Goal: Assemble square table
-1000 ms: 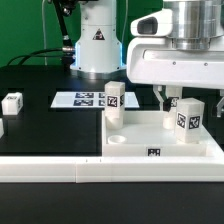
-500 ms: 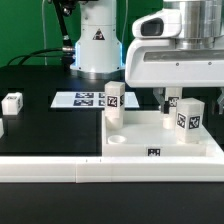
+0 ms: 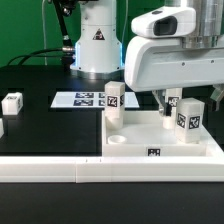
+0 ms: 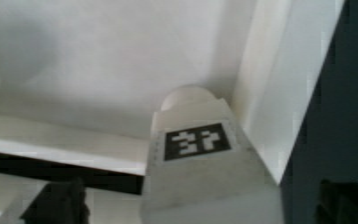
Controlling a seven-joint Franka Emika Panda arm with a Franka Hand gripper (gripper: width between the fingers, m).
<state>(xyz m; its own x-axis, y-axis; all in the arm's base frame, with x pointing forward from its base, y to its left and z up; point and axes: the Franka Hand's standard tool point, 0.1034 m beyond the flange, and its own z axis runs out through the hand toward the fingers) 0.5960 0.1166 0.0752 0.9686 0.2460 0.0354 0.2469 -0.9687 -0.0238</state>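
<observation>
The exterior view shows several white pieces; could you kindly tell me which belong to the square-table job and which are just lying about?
Part of the job:
- tabletop
- left standing leg, upright on the tabletop
- right standing leg, upright on the tabletop
- loose leg, off to the exterior view's left

Just lying about:
- marker board
- border wall

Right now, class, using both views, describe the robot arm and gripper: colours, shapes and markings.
The arm is smooth and white with a grey wrist section; its rounded white base carries a black triangular sticker. The gripper has a bulky white, round-cornered housing and slim dark fingers.
</observation>
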